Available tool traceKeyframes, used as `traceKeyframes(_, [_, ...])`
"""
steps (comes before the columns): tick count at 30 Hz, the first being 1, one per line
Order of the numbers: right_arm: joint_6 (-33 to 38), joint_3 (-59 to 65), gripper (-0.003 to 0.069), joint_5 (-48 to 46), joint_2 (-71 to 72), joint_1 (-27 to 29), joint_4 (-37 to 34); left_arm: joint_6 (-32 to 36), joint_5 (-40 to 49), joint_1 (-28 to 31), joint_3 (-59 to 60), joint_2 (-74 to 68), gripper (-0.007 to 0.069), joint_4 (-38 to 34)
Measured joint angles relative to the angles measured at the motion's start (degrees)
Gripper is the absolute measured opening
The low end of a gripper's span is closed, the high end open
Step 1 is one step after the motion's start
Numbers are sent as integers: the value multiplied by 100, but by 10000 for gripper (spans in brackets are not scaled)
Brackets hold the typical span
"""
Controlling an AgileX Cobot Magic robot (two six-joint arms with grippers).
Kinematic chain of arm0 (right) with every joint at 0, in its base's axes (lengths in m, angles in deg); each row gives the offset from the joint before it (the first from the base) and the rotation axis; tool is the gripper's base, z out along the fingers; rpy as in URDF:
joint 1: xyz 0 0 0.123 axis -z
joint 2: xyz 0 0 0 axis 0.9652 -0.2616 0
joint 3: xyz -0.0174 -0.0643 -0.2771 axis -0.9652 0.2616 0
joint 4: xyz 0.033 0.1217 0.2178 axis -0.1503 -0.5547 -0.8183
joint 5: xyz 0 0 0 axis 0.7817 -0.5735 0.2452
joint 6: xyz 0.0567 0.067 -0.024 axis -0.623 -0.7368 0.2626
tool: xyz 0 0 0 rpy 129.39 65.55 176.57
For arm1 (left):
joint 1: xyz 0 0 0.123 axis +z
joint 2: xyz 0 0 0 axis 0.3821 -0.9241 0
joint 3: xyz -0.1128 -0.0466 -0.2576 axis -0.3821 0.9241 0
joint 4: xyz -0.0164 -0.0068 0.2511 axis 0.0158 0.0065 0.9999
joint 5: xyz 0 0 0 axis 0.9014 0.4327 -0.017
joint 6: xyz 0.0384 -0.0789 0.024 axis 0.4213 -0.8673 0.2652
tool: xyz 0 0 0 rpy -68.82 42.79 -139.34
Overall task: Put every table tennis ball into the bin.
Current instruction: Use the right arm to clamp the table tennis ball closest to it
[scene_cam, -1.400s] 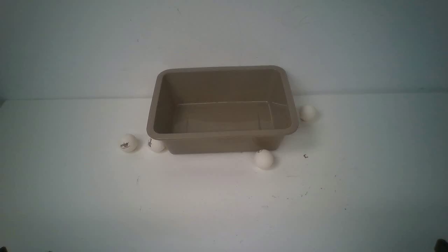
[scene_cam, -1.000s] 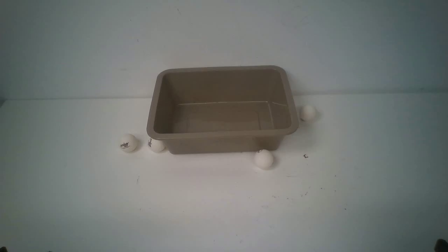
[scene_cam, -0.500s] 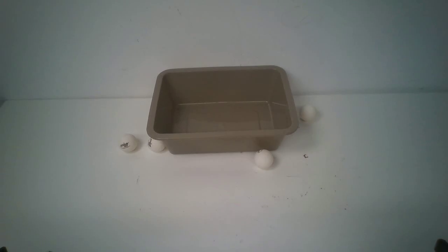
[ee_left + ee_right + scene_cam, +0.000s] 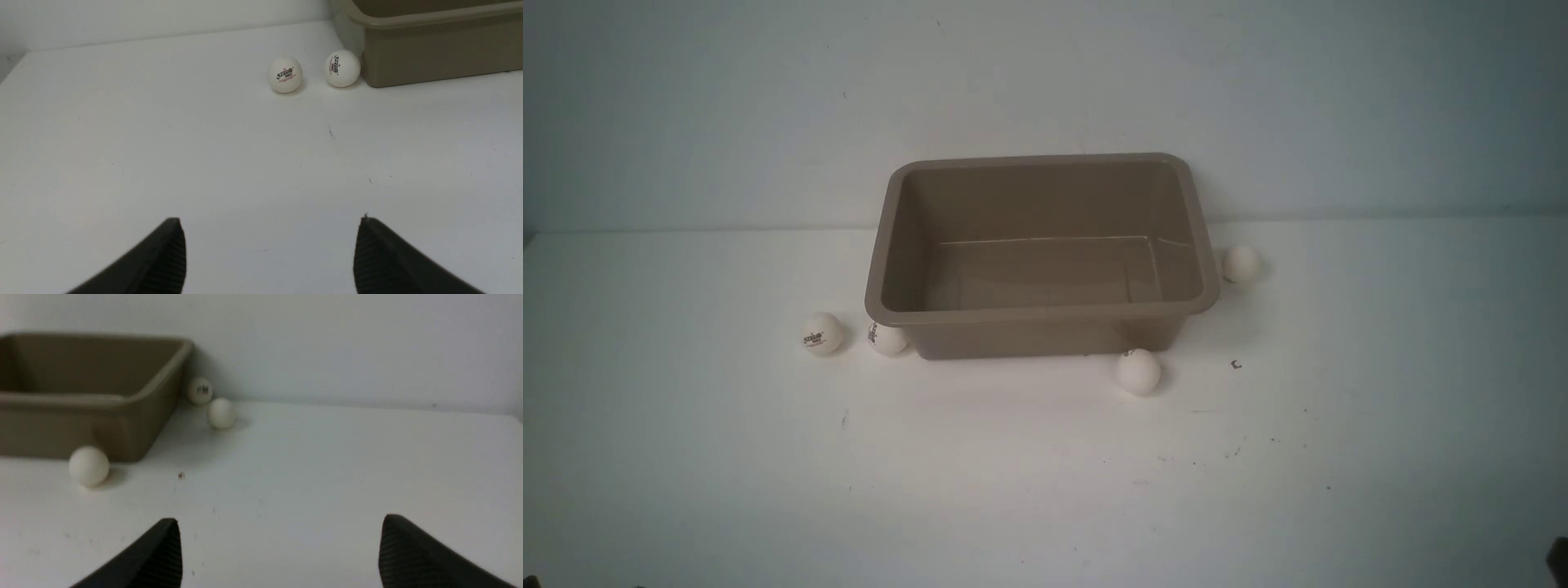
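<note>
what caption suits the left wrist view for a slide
Open left pincer faces two printed table tennis balls on the white table beside the brown bin.

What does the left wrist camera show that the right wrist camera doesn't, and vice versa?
Left wrist only: two printed balls by the bin and the left end effector, open. Right wrist only: a ball in front of the bin, two balls beside its right end, part of the bin's inside, and the right end effector, open. Shared: the bin's brown wall and the white table.
</note>
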State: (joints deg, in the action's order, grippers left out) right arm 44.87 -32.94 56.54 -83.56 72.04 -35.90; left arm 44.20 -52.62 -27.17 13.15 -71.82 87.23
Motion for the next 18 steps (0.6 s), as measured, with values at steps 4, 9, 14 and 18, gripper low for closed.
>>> traceKeyframes(4, [39,-623,588,-32,0,0,-94,0,0,0,0,0,499,0])
traceKeyframes(9, [50,-2019,588,-998,-7,0,-174,0,0,0,0,0,499,0])
traceKeyframes(14, [44,-2903,588,-1840,-108,0,-520,0,0,0,0,0,499,0])
traceKeyframes(18, [34,-3155,588,-2179,-108,0,-1006,0,0,0,0,0,499,0])
